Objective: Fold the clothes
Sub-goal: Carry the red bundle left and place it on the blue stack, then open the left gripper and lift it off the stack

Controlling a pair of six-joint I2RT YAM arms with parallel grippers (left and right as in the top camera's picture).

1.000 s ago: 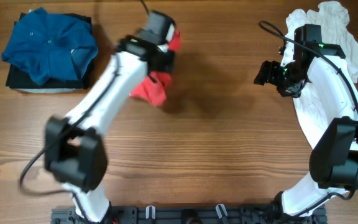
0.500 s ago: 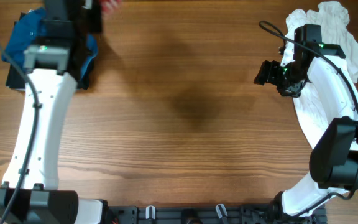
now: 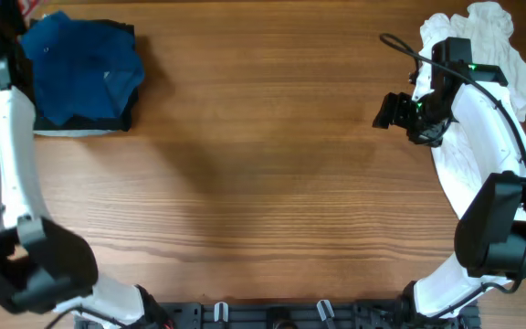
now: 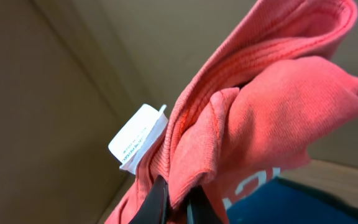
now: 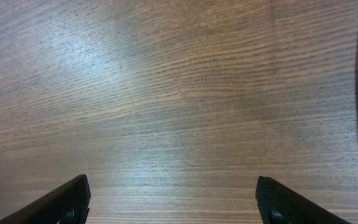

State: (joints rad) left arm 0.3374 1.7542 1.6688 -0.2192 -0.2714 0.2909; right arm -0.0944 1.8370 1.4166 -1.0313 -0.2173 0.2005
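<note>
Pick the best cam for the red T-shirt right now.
Left wrist: the red T-shirt fills the frame, bunched, white tag showing, pinched in the shut left gripper. Overhead catches only a red sliver at its top-left edge. Right wrist shows none of it, just wooden table.

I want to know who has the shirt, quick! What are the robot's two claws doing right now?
Left gripper: closed, holding the red T-shirt.
Right gripper: open, holding nothing.

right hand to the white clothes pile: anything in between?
Nothing visible. The open right hand hovers over the brown wooden table; the crumpled white fabric pile lies just behind it at the table's right edge, partly under that arm.
</note>
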